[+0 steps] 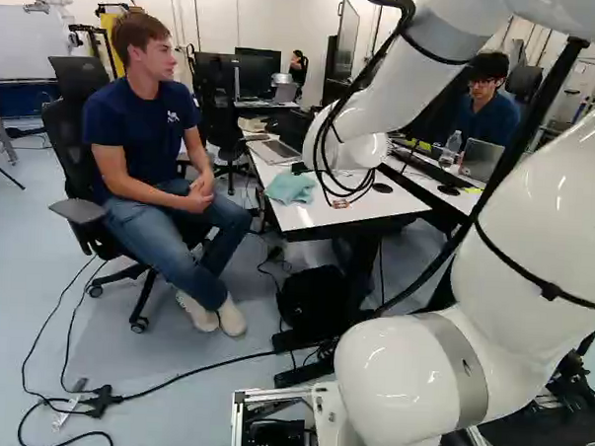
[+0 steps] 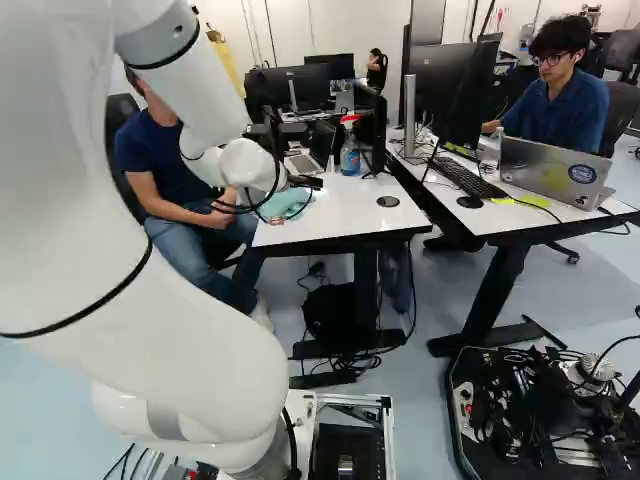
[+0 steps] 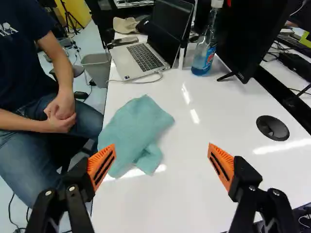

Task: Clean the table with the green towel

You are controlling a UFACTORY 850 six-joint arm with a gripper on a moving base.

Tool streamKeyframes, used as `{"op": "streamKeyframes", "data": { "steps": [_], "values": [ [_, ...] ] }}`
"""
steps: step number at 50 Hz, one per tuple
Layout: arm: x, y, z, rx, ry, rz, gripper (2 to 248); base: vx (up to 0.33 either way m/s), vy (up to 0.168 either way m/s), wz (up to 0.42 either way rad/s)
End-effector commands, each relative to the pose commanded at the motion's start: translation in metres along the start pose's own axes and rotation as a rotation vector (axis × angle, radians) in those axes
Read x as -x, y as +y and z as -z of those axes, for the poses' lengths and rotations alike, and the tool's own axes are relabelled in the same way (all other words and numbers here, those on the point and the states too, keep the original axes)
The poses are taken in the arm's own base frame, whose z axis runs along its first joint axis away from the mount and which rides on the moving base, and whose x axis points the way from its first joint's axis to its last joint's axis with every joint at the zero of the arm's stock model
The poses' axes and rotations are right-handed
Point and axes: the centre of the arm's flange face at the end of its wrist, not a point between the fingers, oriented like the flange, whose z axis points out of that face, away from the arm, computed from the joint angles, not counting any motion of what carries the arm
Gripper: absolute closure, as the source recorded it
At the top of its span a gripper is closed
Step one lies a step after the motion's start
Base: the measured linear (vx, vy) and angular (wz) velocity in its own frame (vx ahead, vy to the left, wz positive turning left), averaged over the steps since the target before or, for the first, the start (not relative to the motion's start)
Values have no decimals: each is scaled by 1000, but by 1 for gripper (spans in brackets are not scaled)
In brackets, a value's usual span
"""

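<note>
The gripper (image 2: pixel 277 221) is partly hidden behind the wrist and cables in the right base view. Seen from the wrist, the gripper (image 3: pixel 162 165) stands wide open above the table, nothing held between its orange pads. The green towel (image 3: pixel 138 128) lies crumpled on the white table (image 3: pixel 194 204), near the edge by the seated person. It is ahead of the fingers, closer to one of them, whose tip overlaps the towel's border in the wrist view. In the left base view the towel (image 1: pixel 291 187) shows beside the arm's wrist.
Beyond the towel stand an open laptop (image 3: pixel 141 57), a blue spray bottle (image 3: pixel 204 53) and a monitor (image 3: pixel 255 34). A round black disc (image 3: pixel 272 127) is set in the tabletop. A person sits close beside the table, hands clasped; another sits behind the neighbouring desk.
</note>
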Motion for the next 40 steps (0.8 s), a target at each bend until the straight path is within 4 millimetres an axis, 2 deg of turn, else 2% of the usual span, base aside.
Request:
{"op": "streamKeyframes", "data": {
  "steps": [23, 40],
  "values": [
    [62, 8, 30, 10, 96, 8, 3, 0, 0, 0],
    [97, 12, 49, 13, 149, 12, 3, 0, 0, 0]
  ]
}}
